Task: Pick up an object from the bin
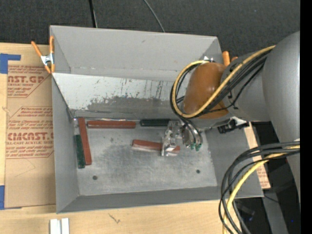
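Middle stick (145,144), red-brown and flat, lies on the floor of the bin (146,175), a little right of centre, running left to right with a slight tilt. Its left end is free and its right end goes under the gripper.

At the far left of the floor, a green stick (79,151) lies close to the left wall, pointing from the back toward the front. Just beside it on its right lies a left red stick (85,143), longer, parallel to it and touching it or nearly so. From the top of that pair a back red stick (111,124) runs to the right along the foot of the back wall. A dark stick (155,123) lies in line with it further right, apart from it by a small gap, and its right end reaches the gripper's body.

The gripper (171,145) is down at the floor, right over the right end of the middle stick, where a bit of red shows amid the metal. Whether it is clenched on that end or released I cannot tell. Above it sits the orange cover (204,89), looped by yellow and black cables (174,97). The grey arm (285,82) fills the right side.
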Controlling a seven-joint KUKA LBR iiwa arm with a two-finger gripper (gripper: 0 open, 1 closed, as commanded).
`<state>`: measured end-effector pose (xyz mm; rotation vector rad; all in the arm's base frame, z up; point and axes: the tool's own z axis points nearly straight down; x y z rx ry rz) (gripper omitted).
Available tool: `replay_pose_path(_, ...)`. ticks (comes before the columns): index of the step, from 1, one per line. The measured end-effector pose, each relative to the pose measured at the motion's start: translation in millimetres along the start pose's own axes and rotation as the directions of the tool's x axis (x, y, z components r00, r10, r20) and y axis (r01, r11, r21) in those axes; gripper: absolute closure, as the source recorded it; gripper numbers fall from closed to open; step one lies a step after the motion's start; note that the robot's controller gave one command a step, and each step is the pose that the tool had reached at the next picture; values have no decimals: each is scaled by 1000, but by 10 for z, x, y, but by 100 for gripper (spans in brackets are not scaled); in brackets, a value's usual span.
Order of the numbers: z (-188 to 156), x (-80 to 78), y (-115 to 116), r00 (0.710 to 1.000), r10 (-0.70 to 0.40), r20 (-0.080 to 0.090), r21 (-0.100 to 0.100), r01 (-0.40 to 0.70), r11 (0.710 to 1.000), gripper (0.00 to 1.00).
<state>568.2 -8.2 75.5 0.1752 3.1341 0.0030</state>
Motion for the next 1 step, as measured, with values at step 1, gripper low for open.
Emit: replay_pose_path(1, -1884, 13, -318, 999, -36, -2, 3, 36, 999, 100)
